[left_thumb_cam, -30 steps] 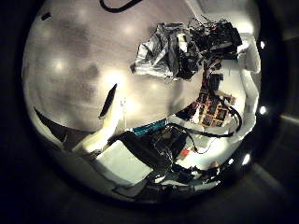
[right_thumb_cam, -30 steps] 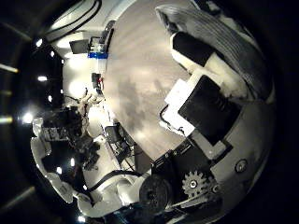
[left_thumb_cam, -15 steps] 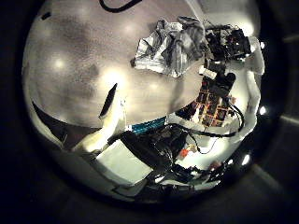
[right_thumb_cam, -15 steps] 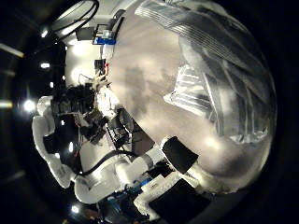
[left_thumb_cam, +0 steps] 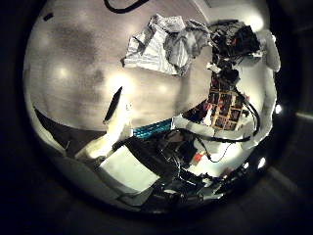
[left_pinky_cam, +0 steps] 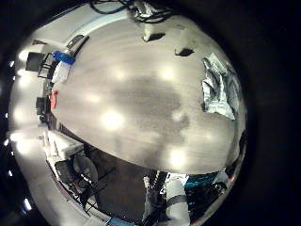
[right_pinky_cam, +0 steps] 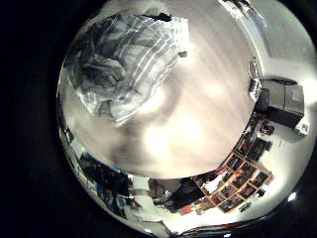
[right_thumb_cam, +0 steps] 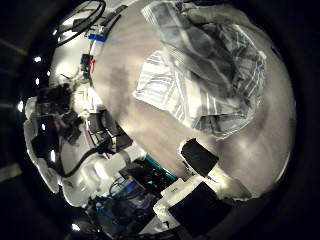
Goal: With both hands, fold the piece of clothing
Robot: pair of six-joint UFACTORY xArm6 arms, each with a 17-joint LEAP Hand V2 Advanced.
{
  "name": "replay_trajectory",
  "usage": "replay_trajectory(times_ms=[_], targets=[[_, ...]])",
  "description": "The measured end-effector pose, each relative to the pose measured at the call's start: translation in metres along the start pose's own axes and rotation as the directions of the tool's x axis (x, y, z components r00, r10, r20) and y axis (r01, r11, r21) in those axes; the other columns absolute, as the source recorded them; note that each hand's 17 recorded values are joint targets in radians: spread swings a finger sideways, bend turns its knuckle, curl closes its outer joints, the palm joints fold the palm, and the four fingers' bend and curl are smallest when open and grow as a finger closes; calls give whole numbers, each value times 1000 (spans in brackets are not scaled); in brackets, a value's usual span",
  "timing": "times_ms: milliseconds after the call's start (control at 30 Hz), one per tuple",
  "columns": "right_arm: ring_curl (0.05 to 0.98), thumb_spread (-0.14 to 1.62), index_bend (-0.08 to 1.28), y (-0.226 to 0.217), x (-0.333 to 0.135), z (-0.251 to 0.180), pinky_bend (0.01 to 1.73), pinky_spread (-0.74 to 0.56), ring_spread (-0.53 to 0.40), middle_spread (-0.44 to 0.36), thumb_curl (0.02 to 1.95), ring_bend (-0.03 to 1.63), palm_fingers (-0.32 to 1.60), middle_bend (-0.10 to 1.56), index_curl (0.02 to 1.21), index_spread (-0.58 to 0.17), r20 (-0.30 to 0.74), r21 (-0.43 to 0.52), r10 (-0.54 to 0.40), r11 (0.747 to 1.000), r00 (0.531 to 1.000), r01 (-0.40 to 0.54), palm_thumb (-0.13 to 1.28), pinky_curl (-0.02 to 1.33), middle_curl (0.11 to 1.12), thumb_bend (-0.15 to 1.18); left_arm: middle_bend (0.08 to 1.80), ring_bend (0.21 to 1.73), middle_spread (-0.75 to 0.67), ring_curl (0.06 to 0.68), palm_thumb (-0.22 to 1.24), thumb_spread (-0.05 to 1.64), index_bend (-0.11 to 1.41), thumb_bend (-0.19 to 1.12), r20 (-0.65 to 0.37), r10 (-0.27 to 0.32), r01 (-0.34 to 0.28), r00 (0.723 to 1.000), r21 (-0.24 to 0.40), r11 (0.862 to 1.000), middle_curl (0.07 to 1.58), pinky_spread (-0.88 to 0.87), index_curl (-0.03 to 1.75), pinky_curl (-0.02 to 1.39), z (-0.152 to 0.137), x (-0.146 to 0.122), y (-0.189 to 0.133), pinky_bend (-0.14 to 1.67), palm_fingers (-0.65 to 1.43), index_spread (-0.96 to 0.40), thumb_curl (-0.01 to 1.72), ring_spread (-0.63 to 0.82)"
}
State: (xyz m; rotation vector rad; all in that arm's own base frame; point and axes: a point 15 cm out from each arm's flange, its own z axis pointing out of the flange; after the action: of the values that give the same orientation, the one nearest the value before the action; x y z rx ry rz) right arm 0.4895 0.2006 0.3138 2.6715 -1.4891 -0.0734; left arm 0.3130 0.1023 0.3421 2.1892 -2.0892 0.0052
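Note:
A striped garment (right_thumb_cam: 205, 65) lies crumpled and partly spread on the table (right_thumb_cam: 150, 40). The right little finger side palm view shows it bunched in folds (right_pinky_cam: 124, 59) below that palm. My right hand's fingers (right_thumb_cam: 203, 160) stand beside the cloth and hold nothing. In the left thumb side palm view the garment (left_thumb_cam: 166, 44) lies far across the table, with the right hand (left_thumb_cam: 235, 41) at its edge. My left hand (left_thumb_cam: 117, 106) is well away from the cloth, its fingers straight. The left little finger side palm view shows the garment (left_pinky_cam: 218, 85) near the table's edge.
The wide table (left_pinky_cam: 132, 94) runs bare from the garment towards the left hand. Small items (left_pinky_cam: 61, 58) sit at its far edge. Shelves with clutter (left_thumb_cam: 225, 103) stand beyond the table, behind the right arm.
The garment has left the right hand's fingers and now lies wider and flatter on the table. The right palm has drawn back from the cloth. The left hand stays put.

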Motion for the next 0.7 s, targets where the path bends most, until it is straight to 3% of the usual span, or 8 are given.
replay_trajectory(times_ms=[167, 367, 500, 700], targets=[[172, 1087, 564, -19, -15, 2, 525, 473, 188, -43, 538, 426, 88, 205, 415, -528, -26, 45, -40, 998, 999, 41, 671, 255, 299, -23, 177, 616, 207, 210, 505, 1115, 199, -22, 14, 3, -3, 1000, 5, 1000, 323, 450, 389, 332, 1, -1, 14, 298, 196, -41, 351, 338], [194, 1088, 263, -22, -26, -9, 558, 474, 190, -22, 524, 454, 70, 201, 336, -463, -60, 71, -74, 994, 995, 78, 664, 270, 314, -22, 177, 608, 201, 205, 501, 1111, 198, -22, 15, -3, 3, 1000, -1, 1000, 317, 452, 403, 329, 4, -3, 22, 286, 206, -47, 351, 334], [203, 1089, 166, -9, -13, -30, 568, 473, 197, -8, 518, 463, 69, 185, 306, -472, -60, 89, -48, 995, 997, 53, 666, 275, 314, -20, 176, 602, 199, 202, 500, 1110, 196, -21, 18, 3, -3, 1000, 2, 1000, 315, 452, 409, 328, 0, 3, 23, 282, 212, -52, 351, 334], [208, 1099, 181, 52, 56, -89, 572, 472, 202, -3, 506, 450, 81, 183, 301, -483, -47, 130, 74, 989, 996, -68, 643, 277, 309, -23, 174, 599, 199, 200, 500, 1110, 196, -21, 16, -1, 1, 1000, 8, 1000, 309, 452, 418, 326, -7, 24, 18, 275, 218, -57, 351, 332]])
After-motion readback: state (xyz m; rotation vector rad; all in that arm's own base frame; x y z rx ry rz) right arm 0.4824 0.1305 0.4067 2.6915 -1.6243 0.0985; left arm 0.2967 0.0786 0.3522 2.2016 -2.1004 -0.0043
